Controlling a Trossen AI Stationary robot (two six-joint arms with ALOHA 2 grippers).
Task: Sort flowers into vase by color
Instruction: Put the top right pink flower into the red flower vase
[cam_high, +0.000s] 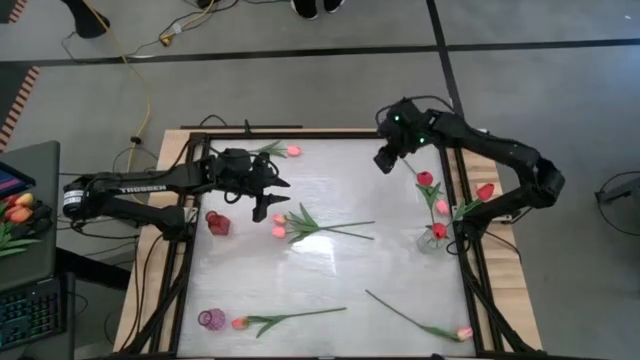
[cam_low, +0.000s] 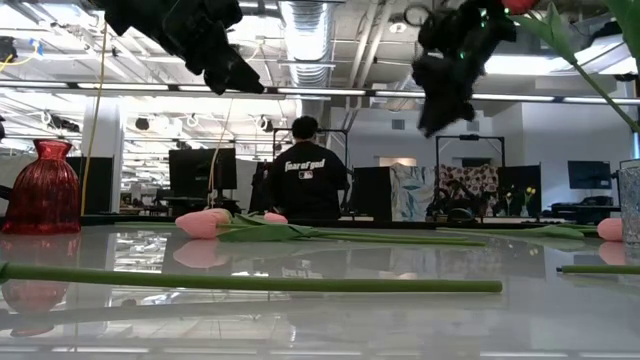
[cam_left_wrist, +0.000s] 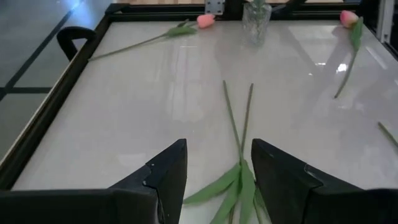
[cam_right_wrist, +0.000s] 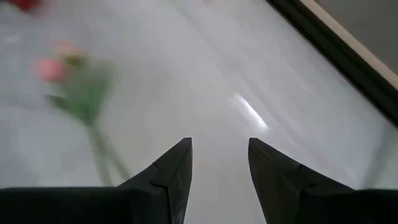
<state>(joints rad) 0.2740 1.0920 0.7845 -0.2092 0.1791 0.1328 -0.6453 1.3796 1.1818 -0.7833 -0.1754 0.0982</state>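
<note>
From my remote seat I saw a small red glass vase (cam_high: 217, 223) on the left of the white tabletop (cam_high: 330, 280), with a little pink-purple glass vase (cam_high: 211, 319) nearer, at the near left corner. The left gripper (cam_high: 268, 196) hovered above the table just right of the red vase, its fingers parted with nothing between them. Below it lay a pair of pink artificial tulips (cam_high: 279, 226) with long green stems (cam_left_wrist: 239, 121) pointing right. A single pink tulip (cam_high: 293, 151) lay by the far edge, another pink tulip (cam_high: 240, 323) beside the near vase. The right gripper (cam_high: 384, 160) hung high over the far right, its fingers apart and empty. Right of it, a clear glass vase (cam_high: 430, 243) stood at the right edge, holding red tulips (cam_high: 426, 179). A last pink tulip (cam_high: 464, 332) lay at the near right corner.
</note>
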